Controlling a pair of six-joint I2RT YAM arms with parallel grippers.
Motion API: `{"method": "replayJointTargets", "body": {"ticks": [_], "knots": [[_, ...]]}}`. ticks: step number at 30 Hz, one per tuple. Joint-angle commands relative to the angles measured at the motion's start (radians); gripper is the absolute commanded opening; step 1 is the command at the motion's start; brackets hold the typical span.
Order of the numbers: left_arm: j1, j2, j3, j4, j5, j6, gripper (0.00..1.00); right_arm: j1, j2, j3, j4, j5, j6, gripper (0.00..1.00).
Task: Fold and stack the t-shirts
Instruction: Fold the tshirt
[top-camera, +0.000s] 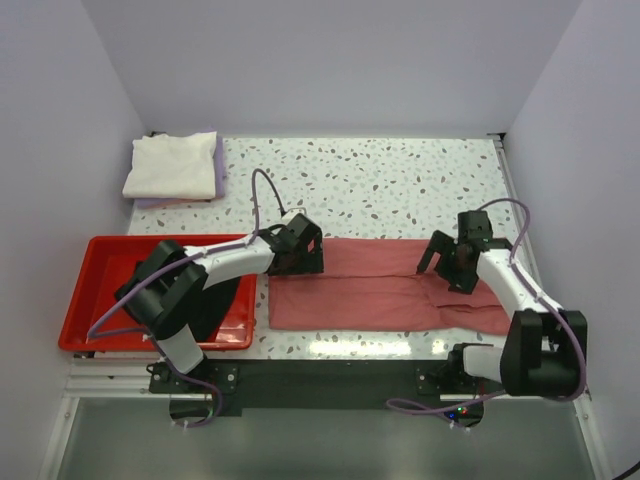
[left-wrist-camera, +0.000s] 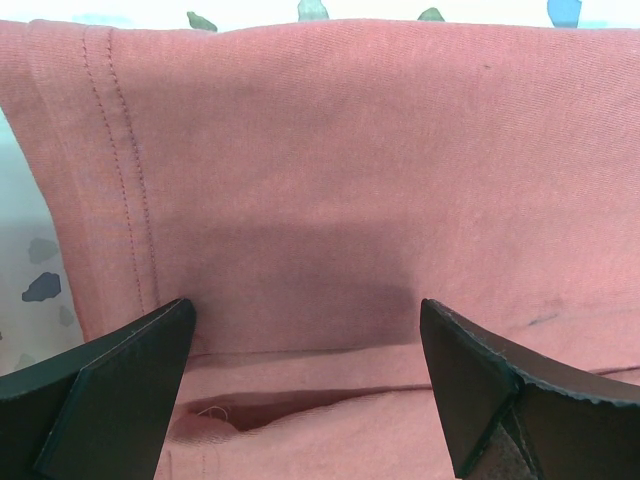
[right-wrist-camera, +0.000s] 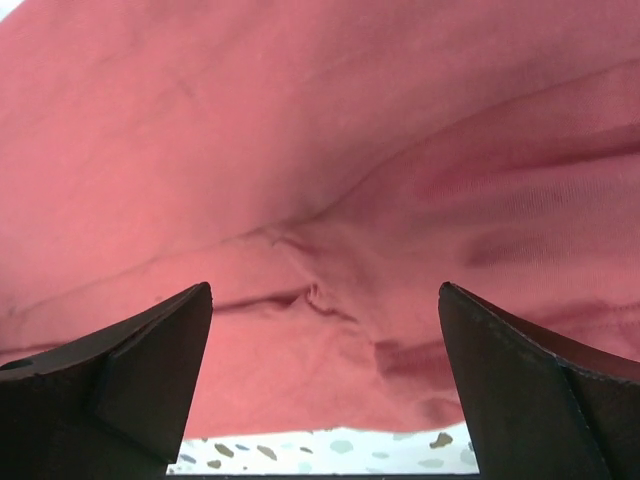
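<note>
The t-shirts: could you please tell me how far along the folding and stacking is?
Done: a cream-white shirt lies folded on a lavender shirt at the far left corner. In hand: the salmon shirt lies as a long, partly folded strip, with the left gripper and right gripper open over it. Left: finishing its folds, stacking it, and what looks like black cloth in the red tray.

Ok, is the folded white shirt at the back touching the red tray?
Apart. The top view shows a strip of bare speckled table between the white shirt and the far rim of the red tray.
</note>
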Motion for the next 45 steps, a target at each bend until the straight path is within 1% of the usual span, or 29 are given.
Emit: {"method": "replayJointTargets", "body": {"ticks": [1,8,10,13,18,19,21,23,24,25,28,29,30,32,33,36,38,41,42,43,44,45], "knots": [[-0.003,-0.013,-0.034,0.007,-0.001,0.012,1.0,0.003,0.079,0.021,0.098,0.073,0.052,0.99],[-0.013,-0.023,-0.075,0.018,0.058,-0.001,1.0,-0.018,0.279,0.074,0.24,0.087,0.081,0.99],[-0.019,-0.048,-0.096,0.017,0.059,-0.017,1.0,-0.021,0.368,0.127,0.253,0.078,0.065,0.99],[-0.038,-0.077,-0.126,0.029,0.099,-0.046,1.0,-0.021,0.478,0.2,0.294,0.009,0.017,0.99],[-0.107,-0.094,-0.149,0.029,0.12,-0.102,1.0,-0.014,0.664,0.361,0.344,-0.104,-0.017,0.99],[-0.121,-0.094,-0.153,0.027,0.124,-0.118,1.0,-0.008,0.726,0.422,0.342,-0.133,-0.018,0.99],[-0.16,-0.091,-0.155,0.03,0.13,-0.135,1.0,0.003,0.78,0.522,0.334,-0.175,-0.03,0.99],[-0.194,-0.083,-0.159,0.03,0.143,-0.166,1.0,0.052,0.855,0.59,0.313,-0.183,-0.046,0.99],[-0.205,-0.077,-0.163,0.033,0.151,-0.177,1.0,0.071,0.885,0.67,0.294,-0.178,-0.055,0.99],[-0.214,-0.076,-0.172,0.047,0.169,-0.198,1.0,0.109,0.937,0.712,0.273,-0.174,-0.063,0.99],[-0.254,-0.068,-0.183,0.078,0.2,-0.221,1.0,0.178,1.009,0.857,0.227,-0.175,-0.061,0.99],[-0.269,-0.063,-0.179,0.076,0.199,-0.223,1.0,0.192,1.059,0.892,0.213,-0.177,-0.058,0.99],[-0.279,-0.06,-0.175,0.075,0.194,-0.223,1.0,0.207,1.084,0.965,0.205,-0.18,-0.051,0.99],[-0.3,-0.059,-0.164,0.081,0.186,-0.226,1.0,0.247,1.139,1.056,0.162,-0.186,-0.041,0.99],[-0.308,-0.053,-0.157,0.092,0.186,-0.226,1.0,0.261,1.19,1.14,0.148,-0.178,-0.04,0.99],[-0.326,-0.02,-0.127,0.116,0.209,-0.212,1.0,0.313,1.27,1.272,0.134,-0.174,-0.028,0.99],[-0.338,0.006,-0.111,0.115,0.216,-0.205,1.0,0.322,1.307,1.325,0.145,-0.187,-0.023,0.99],[-0.357,0.016,-0.095,0.118,0.217,-0.208,1.0,0.35,1.376,1.443,0.124,-0.215,-0.096,0.99],[-0.361,0.018,-0.092,0.124,0.219,-0.211,1.0,0.37,1.409,1.516,0.096,-0.195,-0.15,0.99],[-0.368,0.02,-0.09,0.127,0.219,-0.212,1.0,0.377,1.426,1.558,0.043,-0.159,-0.179,0.99],[-0.371,0.027,-0.083,0.13,0.219,-0.211,1.0,0.387,1.437,1.611,0.027,-0.145,-0.204,0.99],[-0.374,0.032,-0.078,0.129,0.217,-0.211,1.0,0.393,1.443,1.619,0.023,-0.138,-0.219,0.99]]}}
